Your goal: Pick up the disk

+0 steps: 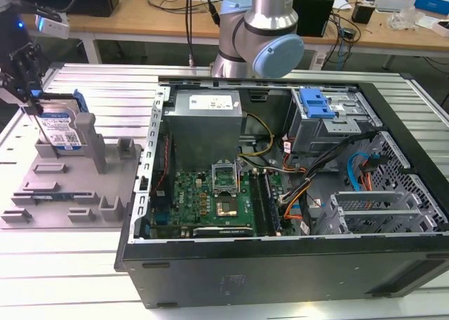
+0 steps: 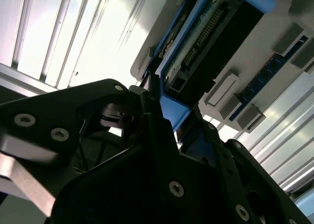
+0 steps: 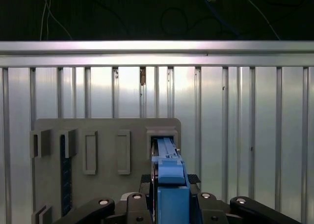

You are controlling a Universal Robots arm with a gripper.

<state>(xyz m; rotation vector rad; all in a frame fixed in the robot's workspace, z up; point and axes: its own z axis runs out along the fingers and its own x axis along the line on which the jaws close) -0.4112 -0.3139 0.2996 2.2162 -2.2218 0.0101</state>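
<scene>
Straddling the blue-framed upper edge of the disk (image 3: 166, 153), the gripper (image 3: 170, 182) is clamped on it, jaws narrowly set, one against each broad face. Print on the white-and-blue label (image 1: 60, 135) cannot be read. The disk is stood on edge in the grey tray (image 1: 70, 194); its long axis cannot be told.
</scene>
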